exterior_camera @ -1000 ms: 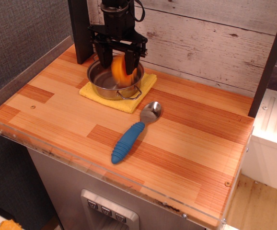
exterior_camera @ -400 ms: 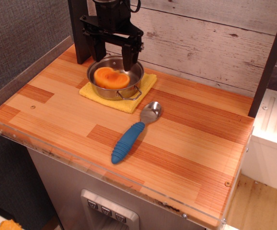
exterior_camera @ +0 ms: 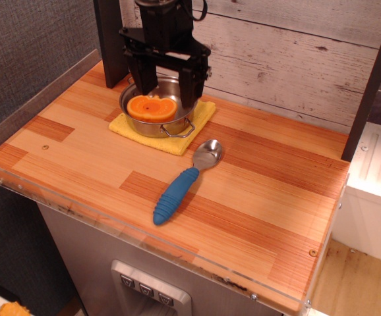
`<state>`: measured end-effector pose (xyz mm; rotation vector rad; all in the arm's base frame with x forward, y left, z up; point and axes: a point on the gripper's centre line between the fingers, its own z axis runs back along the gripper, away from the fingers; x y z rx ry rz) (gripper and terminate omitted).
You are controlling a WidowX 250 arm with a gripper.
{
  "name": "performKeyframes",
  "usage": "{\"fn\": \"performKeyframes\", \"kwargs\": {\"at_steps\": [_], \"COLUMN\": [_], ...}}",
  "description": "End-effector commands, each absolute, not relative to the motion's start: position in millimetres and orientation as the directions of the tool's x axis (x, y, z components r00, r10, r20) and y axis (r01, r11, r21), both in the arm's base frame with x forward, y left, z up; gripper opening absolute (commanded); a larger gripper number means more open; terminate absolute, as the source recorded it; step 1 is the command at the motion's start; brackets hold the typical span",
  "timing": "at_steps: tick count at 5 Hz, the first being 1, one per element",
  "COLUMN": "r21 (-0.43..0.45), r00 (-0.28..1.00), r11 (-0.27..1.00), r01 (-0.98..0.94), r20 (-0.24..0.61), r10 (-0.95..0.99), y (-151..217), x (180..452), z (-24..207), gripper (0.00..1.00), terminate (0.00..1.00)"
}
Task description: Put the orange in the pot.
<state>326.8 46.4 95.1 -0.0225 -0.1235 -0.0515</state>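
The orange [exterior_camera: 152, 107] is a glossy half orange lying cut face up inside the pot [exterior_camera: 177, 122], a small shiny steel pot with wire loop handles at the back left of the wooden table. My black gripper [exterior_camera: 167, 92] hangs just above the pot, open and empty, its two fingers straddling the orange's far side without holding it.
The pot stands on a yellow cloth [exterior_camera: 177, 139]. A spoon with a blue handle [exterior_camera: 177, 194] lies in front of the pot, its bowl towards the cloth. A wooden plank wall [exterior_camera: 289, 59] runs behind, with a dark post [exterior_camera: 110, 39] at the back left.
The gripper let go of the orange, which dropped into the pot and settled cut face up. The gripper rose, then came back down slightly, staying open.
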Motion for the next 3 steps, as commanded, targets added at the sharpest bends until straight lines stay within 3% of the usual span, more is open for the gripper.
{"fn": "performKeyframes", "kwargs": {"at_steps": [1,2,3], "r21": [-0.003,-0.003,-0.003], "r00": [0.988,0.988,0.988], "r11": [0.999,0.999,0.999], "r01": [0.04,0.04,0.04], "r20": [0.15,0.15,0.15], "r10": [-0.039,-0.039,-0.039], "y": [50.5,50.5,50.5], "x": [308.4,308.4,308.4], "z": [108.6,108.6,108.6], "gripper": [1.0,1.0,1.0], "terminate": [0.0,0.0,1.0]}}
